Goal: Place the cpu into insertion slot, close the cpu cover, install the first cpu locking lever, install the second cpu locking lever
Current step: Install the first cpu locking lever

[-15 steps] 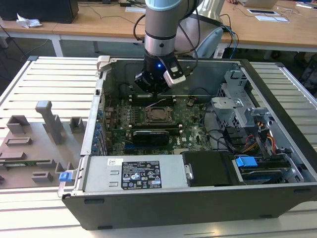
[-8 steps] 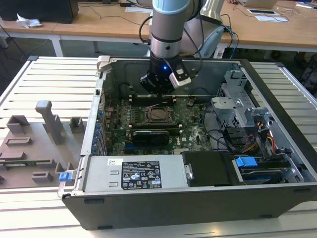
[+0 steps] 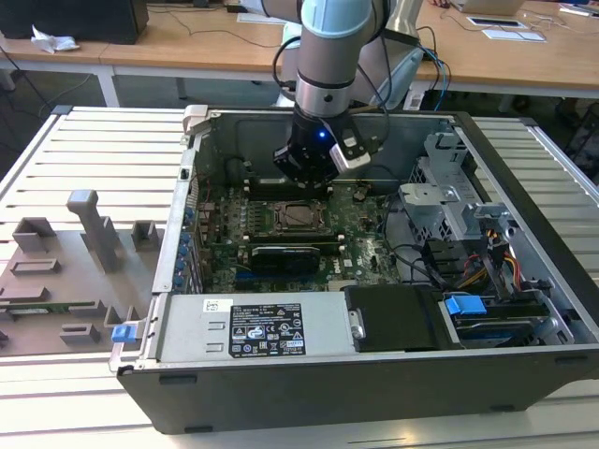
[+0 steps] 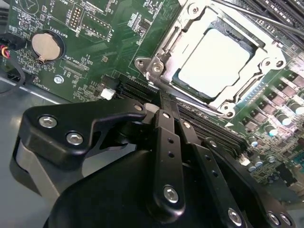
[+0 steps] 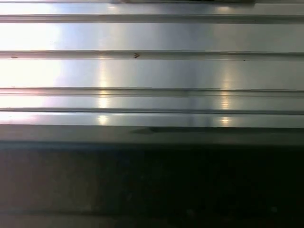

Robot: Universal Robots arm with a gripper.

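1. A slatted metal table (image 3: pixel 103 140) carries an opened computer case (image 3: pixel 374 374), lying on its side so the green motherboard (image 3: pixel 225 229) faces up and can be reached from above.
2. The arm (image 3: pixel 328 56) reaches down into the case, its end effector (image 3: pixel 309 164) poised just above the board, near the far edge of the socket as the exterior view shows it.
3. The end effector is closed; in the second wrist view its black linkages (image 4: pixel 166 156) hang over the long black card slots beside the socket, holding nothing that can be seen.
4. The cover (image 4: pixel 166 52) appears folded down around the chip, its square opening leaving the metal top bare.
5. The cpu (image 4: pixel 213 61) already sits flat in the slot (image 3: pixel 298 215), so the placing step looks done.
6. Whether either locking lever is latched cannot be made out.
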